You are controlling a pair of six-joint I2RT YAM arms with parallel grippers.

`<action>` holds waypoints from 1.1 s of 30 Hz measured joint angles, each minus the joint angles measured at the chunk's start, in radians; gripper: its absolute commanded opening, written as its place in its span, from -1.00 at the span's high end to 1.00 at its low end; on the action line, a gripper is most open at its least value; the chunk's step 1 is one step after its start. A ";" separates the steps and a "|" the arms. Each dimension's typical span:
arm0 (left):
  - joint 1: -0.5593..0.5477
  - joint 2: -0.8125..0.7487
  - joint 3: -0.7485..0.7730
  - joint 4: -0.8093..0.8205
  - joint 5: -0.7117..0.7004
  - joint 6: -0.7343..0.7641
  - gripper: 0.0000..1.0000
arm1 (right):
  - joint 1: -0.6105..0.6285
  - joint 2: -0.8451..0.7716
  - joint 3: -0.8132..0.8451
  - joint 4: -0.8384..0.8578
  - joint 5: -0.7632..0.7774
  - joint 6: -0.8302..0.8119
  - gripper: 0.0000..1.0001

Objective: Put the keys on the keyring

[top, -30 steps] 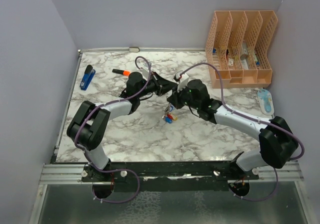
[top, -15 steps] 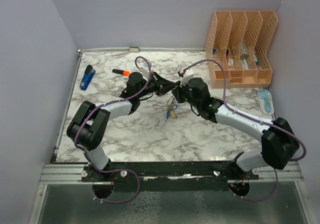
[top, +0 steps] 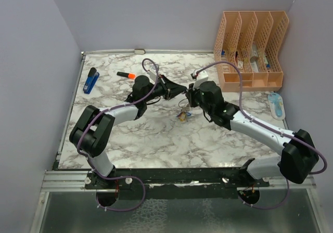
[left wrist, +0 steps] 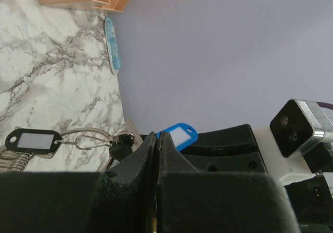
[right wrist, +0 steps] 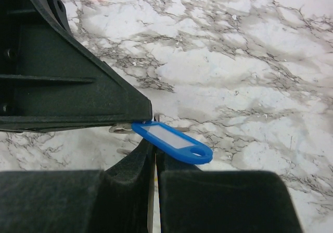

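Shifted rightward: right gripper [top: 190,95] and the dangling keyring [top: 183,116]. Both sets of jaws are closed, left gripper [top: 181,90] tip to tip with the right above the table [top: 156,139]. The blue-tagged key [right wrist: 171,141] sits at the tips; which gripper holds it cannot be told.

Bright, even, diffuse light; shadows faint. Right gripper [right wrist: 154,152] fingers [right wrist: 125,191] slightly soft close-up; marble table [right wrist: 250,46] beyond them sharp.

White marble-pattern tabletop [top: 156,144], grey veins. Plain pale lavender walls on three sides: back wall [top: 156,20], left wall [top: 31,87], right wall [top: 312,61]. Aluminium rail [top: 177,178] along near edge. Soft, even light, faint shadows.
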 measured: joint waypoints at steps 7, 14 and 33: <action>-0.003 -0.002 0.000 0.015 -0.006 0.000 1.00 | 0.002 -0.085 -0.002 -0.084 0.028 -0.020 0.97; -0.003 -0.002 0.000 -0.002 -0.010 0.008 1.00 | -0.003 -0.174 -0.025 -0.132 -0.066 -0.063 0.98; 0.001 -0.002 0.000 -0.041 -0.011 0.015 1.00 | -0.008 -0.156 -0.067 -0.075 -0.244 -0.072 0.98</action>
